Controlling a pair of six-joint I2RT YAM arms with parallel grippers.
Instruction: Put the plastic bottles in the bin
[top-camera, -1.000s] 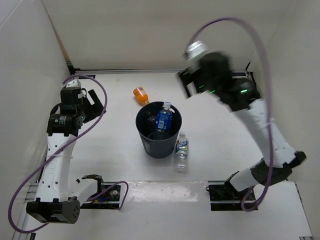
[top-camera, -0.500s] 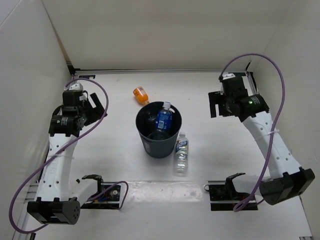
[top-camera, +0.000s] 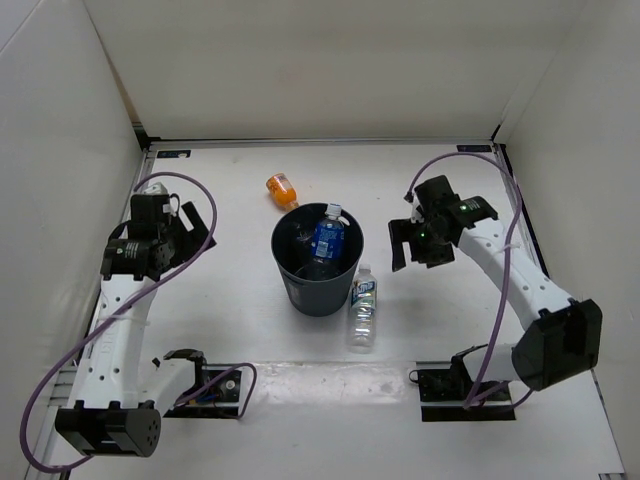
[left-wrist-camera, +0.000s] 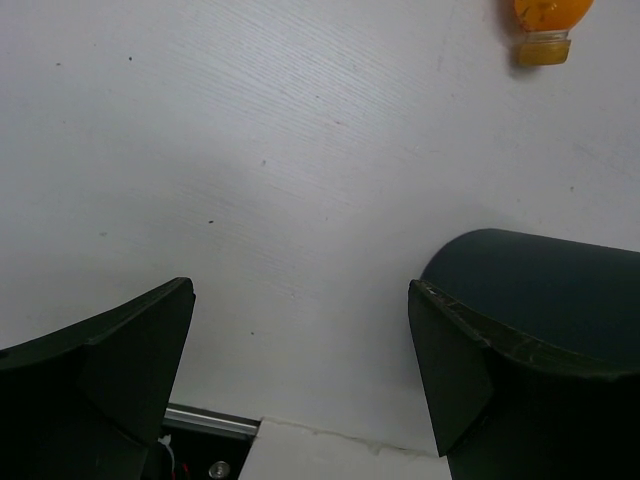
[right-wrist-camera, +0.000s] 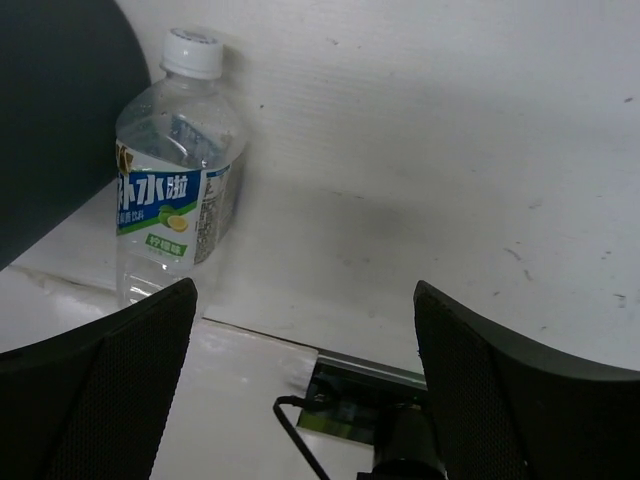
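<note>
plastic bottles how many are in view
3 for sure: an orange bottle beyond the bin, a blue-labelled bottle inside it, a white-blue-labelled bottle beside it. More may be hidden inside.

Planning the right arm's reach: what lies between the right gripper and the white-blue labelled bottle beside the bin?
Nothing: only bare table lies between the right gripper and that bottle, shown in the top external and right wrist views.
</note>
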